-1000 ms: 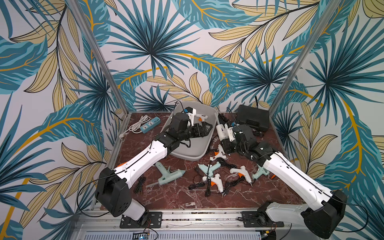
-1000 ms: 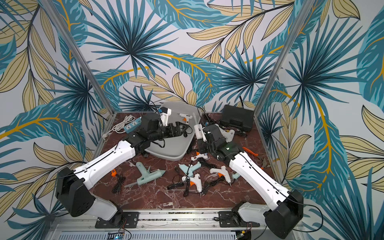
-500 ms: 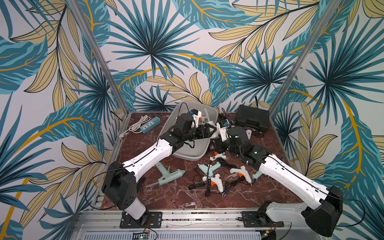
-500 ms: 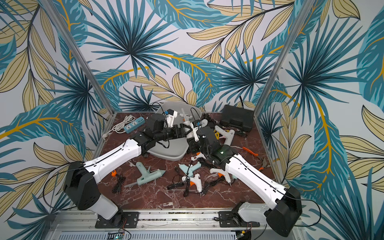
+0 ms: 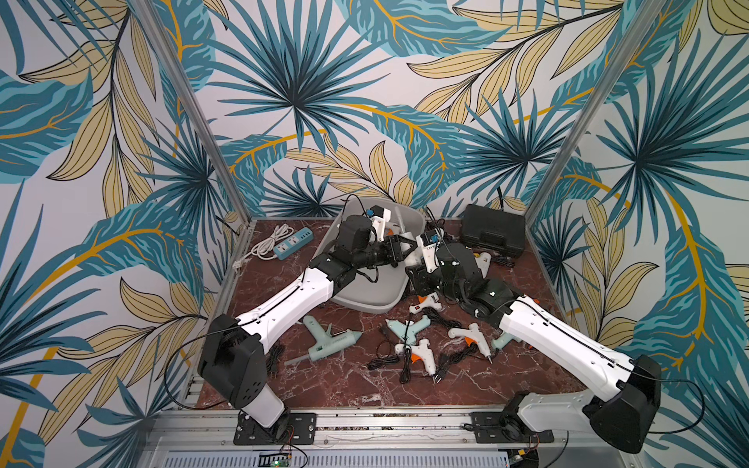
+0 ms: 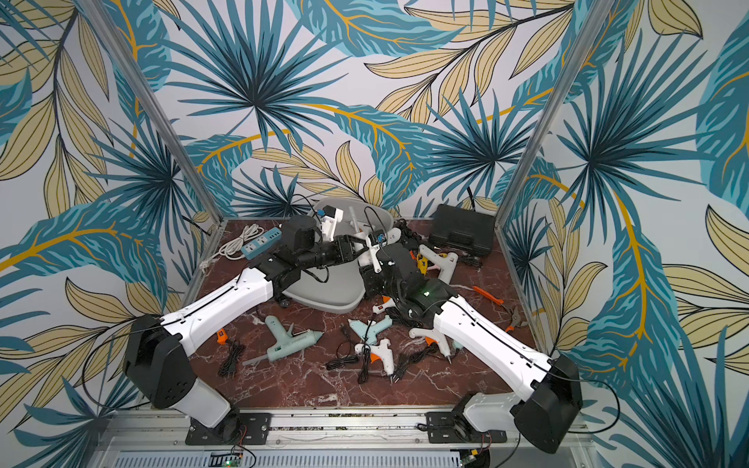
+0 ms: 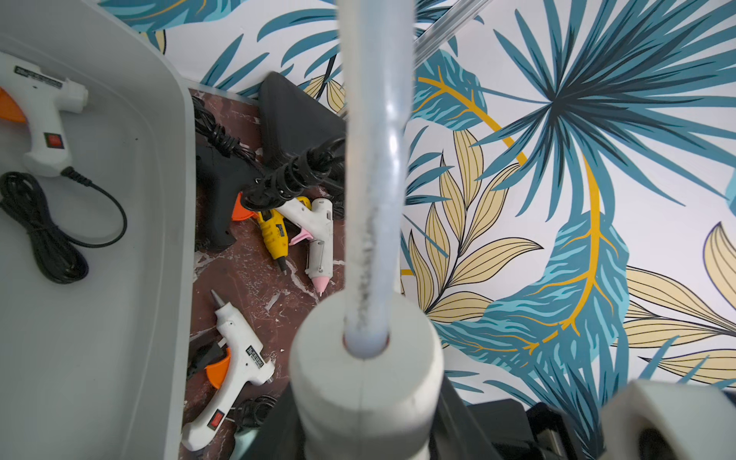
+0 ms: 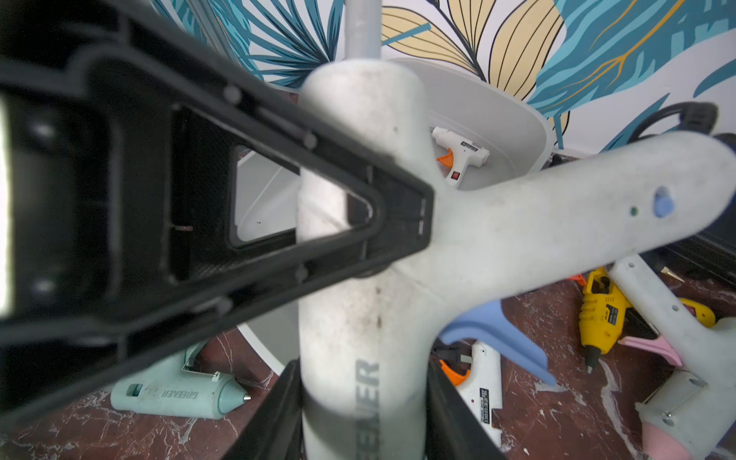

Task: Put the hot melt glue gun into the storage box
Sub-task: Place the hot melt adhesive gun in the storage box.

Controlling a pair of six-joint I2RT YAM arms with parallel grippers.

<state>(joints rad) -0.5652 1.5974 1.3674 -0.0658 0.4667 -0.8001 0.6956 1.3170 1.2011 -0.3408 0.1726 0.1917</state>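
Observation:
A white hot melt glue gun (image 8: 358,318) with a blue trigger (image 8: 490,330) hangs above the right rim of the light-grey storage box (image 5: 364,300). My right gripper (image 8: 362,406) is shut on its barrel. My left gripper (image 7: 366,418) grips the rear end, where a clear glue stick (image 7: 374,159) sticks out. One left finger (image 8: 278,199) lies across the gun body in the right wrist view. In both top views the two grippers meet at the gun (image 6: 367,259). Inside the box (image 7: 171,239) lies a small white glue gun (image 7: 44,115) with its coiled cord.
Several glue guns and cords lie on the marble top in front of the box, among them a mint one (image 5: 330,342) and a white one (image 5: 421,354). A yellow one (image 7: 273,231) lies right of the box. A black hard case (image 5: 492,231) stands at the back right, a power strip (image 5: 292,243) at the back left.
My left gripper has closed on the glue gun. The right arm has brought the gun left, up to the box's rim.

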